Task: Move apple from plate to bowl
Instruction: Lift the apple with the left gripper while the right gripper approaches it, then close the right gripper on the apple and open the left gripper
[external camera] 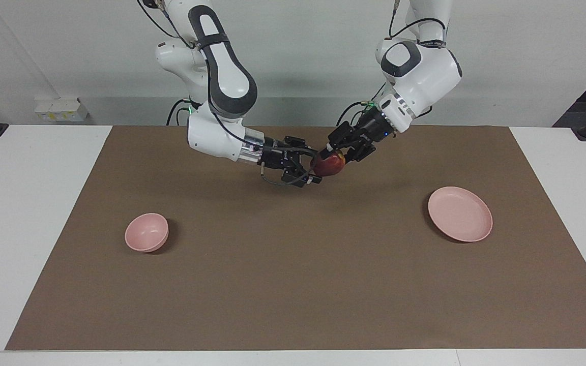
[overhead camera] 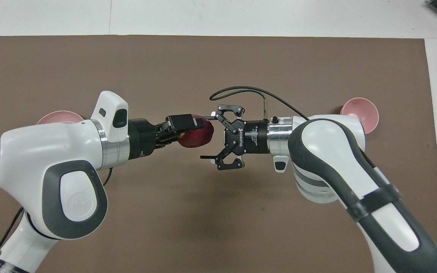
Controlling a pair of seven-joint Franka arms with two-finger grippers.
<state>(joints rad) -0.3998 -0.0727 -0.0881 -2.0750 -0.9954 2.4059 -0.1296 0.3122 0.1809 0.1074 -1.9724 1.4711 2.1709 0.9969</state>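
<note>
Brown mat [external camera: 293, 284], dark red apple [external camera: 327, 163], yellowish patch

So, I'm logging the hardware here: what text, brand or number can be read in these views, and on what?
"ROBOTIQ": on the black body of the right gripper, read sideways in the overhead view.
Smaller print beside it: too small to read.
An embossed emblem on the left arm's white joint cap: not readable as letters.

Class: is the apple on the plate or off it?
Off. The left gripper holds the apple in the air; the plate lies bare.
</note>
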